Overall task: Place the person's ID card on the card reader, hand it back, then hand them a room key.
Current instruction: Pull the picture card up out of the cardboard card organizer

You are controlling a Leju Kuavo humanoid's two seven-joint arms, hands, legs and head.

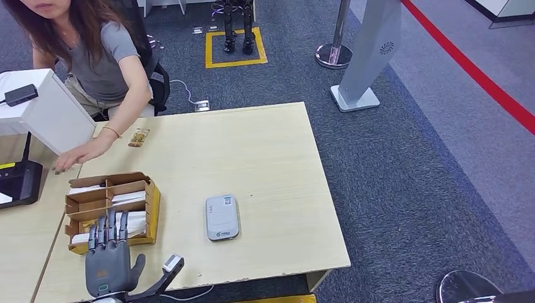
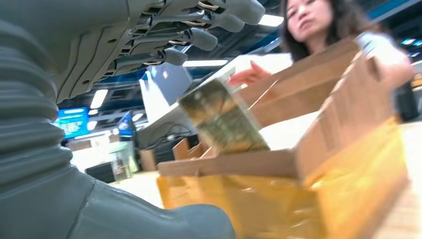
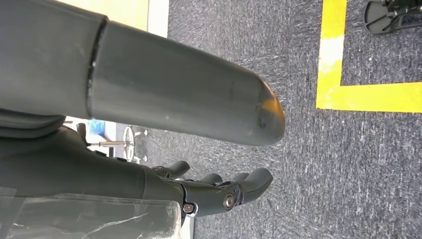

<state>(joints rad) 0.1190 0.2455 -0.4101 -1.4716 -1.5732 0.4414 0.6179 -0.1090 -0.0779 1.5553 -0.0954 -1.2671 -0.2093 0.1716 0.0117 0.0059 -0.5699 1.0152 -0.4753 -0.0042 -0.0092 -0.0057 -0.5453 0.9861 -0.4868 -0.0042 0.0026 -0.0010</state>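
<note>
A grey-white card reader [image 1: 222,218] lies flat on the wooden table [image 1: 265,158]. A small patterned card [image 1: 139,137] rests at the table's far edge, beside the person's forearm. An open cardboard box [image 1: 112,211] with dividers holds white cards. My left hand [image 1: 110,255] hovers at the box's near edge, fingers spread over it, holding nothing. In the left wrist view the fingers [image 2: 199,37] reach above a green-brown patterned card [image 2: 221,119] that stands tilted in the box [image 2: 318,149]. My right hand [image 3: 219,191] hangs beside the body over the carpet, fingers loose.
A person [image 1: 101,57] sits across the table, one hand [image 1: 79,156] held above it near a white box [image 1: 44,110]. A black stand [image 1: 19,183] sits at the left. Grey carpet with a yellow marking [image 3: 368,94] lies to the right.
</note>
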